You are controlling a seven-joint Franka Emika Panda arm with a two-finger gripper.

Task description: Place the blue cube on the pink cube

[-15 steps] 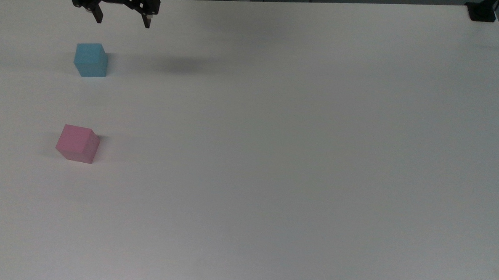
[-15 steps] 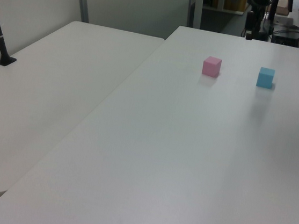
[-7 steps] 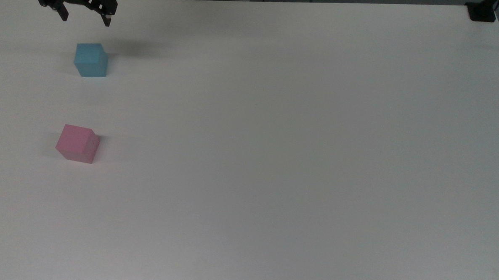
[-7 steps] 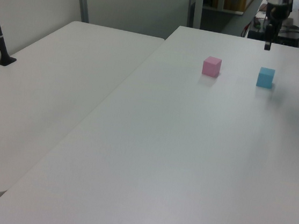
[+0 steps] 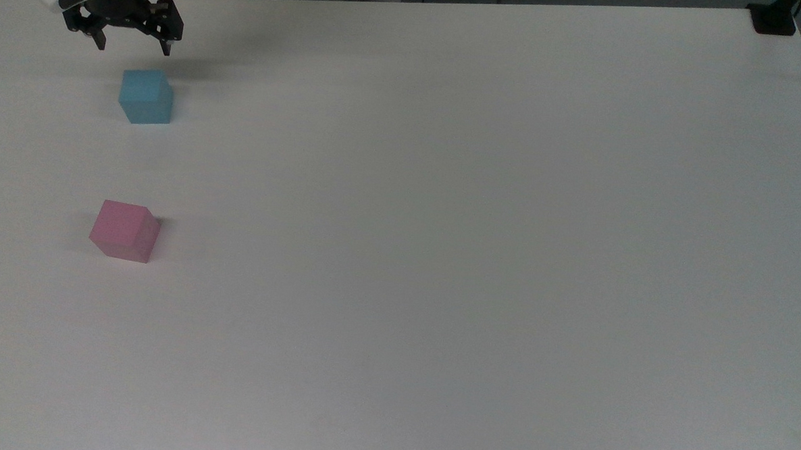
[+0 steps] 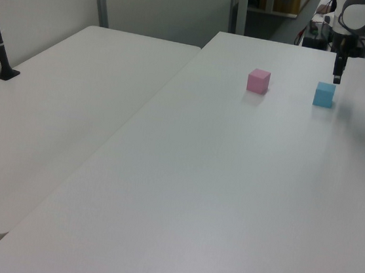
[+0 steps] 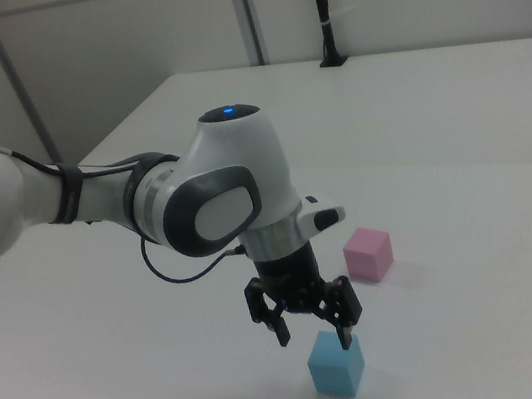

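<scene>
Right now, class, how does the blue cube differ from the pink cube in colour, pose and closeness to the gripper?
Colour: the blue cube is sky blue, the pink cube pink.
Pose: in the top view the blue cube sits nearly square to the table's edges, while the pink cube is turned at an angle.
Closeness: the open gripper hovers by the blue cube, far from the pink cube.
Shared: both look alike in size, matte, resting on the table.
</scene>
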